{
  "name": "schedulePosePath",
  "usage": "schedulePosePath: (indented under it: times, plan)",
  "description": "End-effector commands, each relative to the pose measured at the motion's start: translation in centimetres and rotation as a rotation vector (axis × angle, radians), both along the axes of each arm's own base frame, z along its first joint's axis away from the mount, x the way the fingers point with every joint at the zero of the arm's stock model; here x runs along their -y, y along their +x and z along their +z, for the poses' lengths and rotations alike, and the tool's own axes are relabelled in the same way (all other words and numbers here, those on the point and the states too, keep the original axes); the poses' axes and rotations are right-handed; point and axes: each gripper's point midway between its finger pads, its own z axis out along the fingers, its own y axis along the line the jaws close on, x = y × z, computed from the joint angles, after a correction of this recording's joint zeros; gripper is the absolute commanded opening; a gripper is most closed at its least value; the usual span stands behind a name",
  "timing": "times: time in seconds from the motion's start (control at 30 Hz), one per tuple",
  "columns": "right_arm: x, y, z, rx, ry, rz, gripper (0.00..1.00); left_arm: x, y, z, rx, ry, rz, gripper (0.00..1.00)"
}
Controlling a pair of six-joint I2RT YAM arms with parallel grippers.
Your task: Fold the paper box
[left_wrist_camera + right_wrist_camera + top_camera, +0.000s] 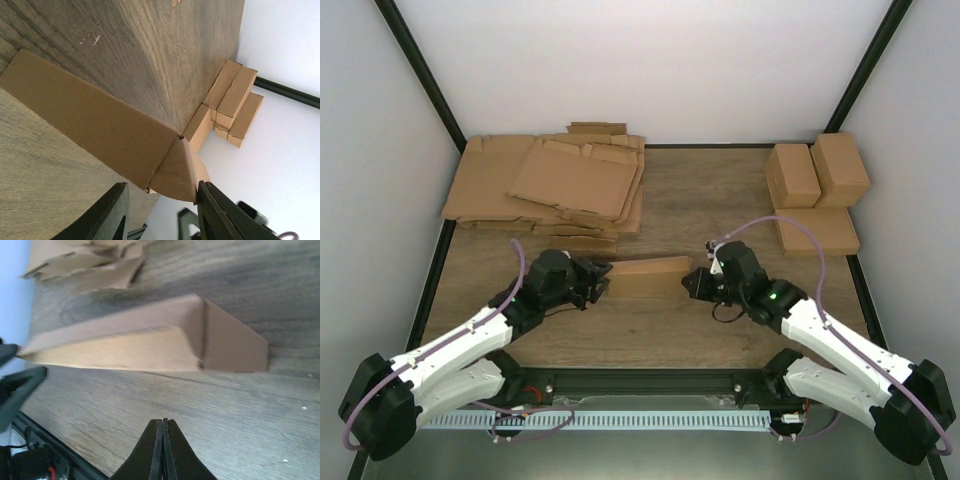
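Blur smears the half-folded brown cardboard box point(150, 340) in your right wrist view. From above, whether the black left gripper point(600, 283) touches the box's left end is too small to tell. The far-left pile of flat brown cardboard sheets point(85, 262) runs off the wrist view's edge.

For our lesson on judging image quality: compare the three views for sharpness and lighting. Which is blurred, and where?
Right wrist view: the half-folded brown cardboard box looks smeared, worst toward its left end, yet the black right claw, shut, is crisp. Left wrist view: box and wooden tabletop sharp, white wall bright. Top view: even light, faint shadows, no glare.
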Motion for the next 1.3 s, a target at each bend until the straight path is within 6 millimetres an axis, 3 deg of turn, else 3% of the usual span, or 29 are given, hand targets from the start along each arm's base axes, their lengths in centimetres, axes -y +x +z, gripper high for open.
schedulePosePath:
  times: [0.0,0.33,0.47,0.63,1.27]
  plan:
    - [-0.9,1.9,6.2,0.126,0.057,0.009,0.01,-1.4,-1.1,-3.6,-0.111,0.108,0.018,0.39]
    - [-0.8,5.8,8.4,0.168,0.075,-0.037,0.01,-1.5,-1.1,-3.7,-0.114,0.118,0.019,0.39]
    - [-0.8,6.6,6.2,0.128,0.044,-0.047,0.01,-1.5,-1.0,-3.7,-0.115,0.12,0.02,0.39]
    - [-0.4,6.1,2.7,0.071,0.021,-0.059,0.01,-1.5,-1.1,-3.9,-0.12,0.123,0.019,0.39]
    - [0.7,3.1,-2.8,-0.011,0.053,-0.074,0.01,-2.2,-1.9,-6.0,-0.157,0.147,0.025,0.36]
